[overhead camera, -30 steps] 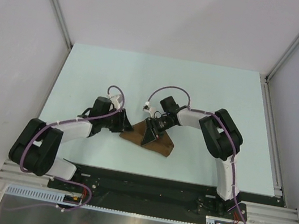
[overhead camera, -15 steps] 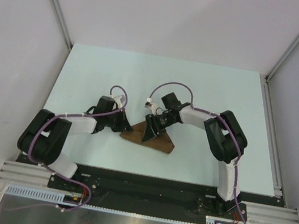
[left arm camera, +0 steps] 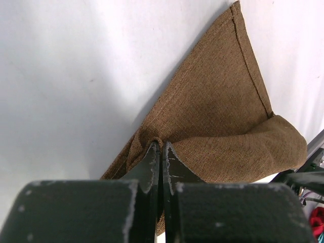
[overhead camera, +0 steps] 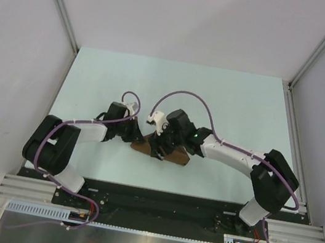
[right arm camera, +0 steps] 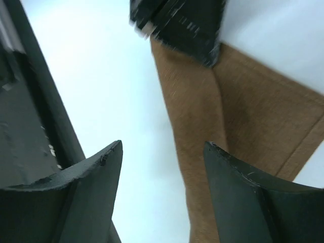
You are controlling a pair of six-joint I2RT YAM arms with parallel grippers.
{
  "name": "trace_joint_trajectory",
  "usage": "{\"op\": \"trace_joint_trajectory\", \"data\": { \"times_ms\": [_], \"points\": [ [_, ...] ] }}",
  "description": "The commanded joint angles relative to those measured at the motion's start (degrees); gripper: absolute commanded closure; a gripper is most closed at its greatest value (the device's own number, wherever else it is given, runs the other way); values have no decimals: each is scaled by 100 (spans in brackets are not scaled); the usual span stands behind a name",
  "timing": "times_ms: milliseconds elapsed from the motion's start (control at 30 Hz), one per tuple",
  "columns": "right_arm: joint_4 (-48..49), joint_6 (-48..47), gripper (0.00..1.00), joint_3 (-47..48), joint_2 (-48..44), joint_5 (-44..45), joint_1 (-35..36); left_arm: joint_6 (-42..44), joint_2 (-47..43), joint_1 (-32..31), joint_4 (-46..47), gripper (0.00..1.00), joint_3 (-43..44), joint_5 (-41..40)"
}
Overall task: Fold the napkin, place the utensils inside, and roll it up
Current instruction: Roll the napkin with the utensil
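Note:
The brown napkin lies folded into a wedge near the table's front middle, one layer bulging up in the left wrist view. My left gripper is at its left end, jaws shut with puckered cloth pinched at the tips. My right gripper hangs over the napkin's middle, its open jaws astride the cloth's edge, nothing between them. The napkin runs under the right finger. The utensils are out of view.
The pale table is walled by grey panels on three sides. A black base rail runs along the near edge. The left gripper's fingers show dark at the top of the right wrist view.
My left gripper has shut on the napkin's left end. The right arm's elbow has swung out to the right, its gripper has risen higher over the cloth, and its jaws have opened wider.

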Motion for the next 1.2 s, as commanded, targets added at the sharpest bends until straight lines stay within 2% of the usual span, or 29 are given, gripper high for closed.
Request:
{"op": "trace_joint_trajectory", "data": {
  "times_ms": [0, 333, 400, 433, 467, 567, 600, 667, 700, 800, 900, 1167],
  "points": [
    [190, -489, 31, -202, 125, 1104, 297, 202, 112, -26, -187, 100, 169, 48],
    [277, -560, 36, -202, 661, 1210, 315, 211, 121, -26, -302, 100, 345, 65],
    [269, -542, 47, -211, 749, 1123, 289, 202, 129, -26, -293, 100, 371, 74],
    [251, -542, 58, -211, 784, 1096, 263, 194, 147, -26, -293, 99, 397, 100],
    [234, -516, 61, -203, 820, 1061, 254, 176, 147, -26, -284, 98, 415, 118],
    [137, -393, 71, -185, 960, 798, 96, 141, 112, -26, -267, 89, 529, 118],
    [128, -358, 73, -220, 995, 614, 43, 141, 86, -26, -327, 79, 616, 83],
    [128, -253, 77, -255, 1022, 437, -132, 150, -19, -26, -389, 69, 731, -40],
    [128, -209, 78, -281, 1040, 245, -211, 158, -55, -26, -450, 56, 836, -101],
    [145, -138, 78, -299, 1136, -89, -431, 202, -256, -18, -651, 33, 1021, -374],
    [137, -85, 79, -229, 1277, -432, -598, 255, -493, -17, -750, 28, 1057, -707],
    [225, 108, 80, -176, 1716, -1005, -976, 211, -1153, -17, -267, 28, 232, -761]
  ]
}}
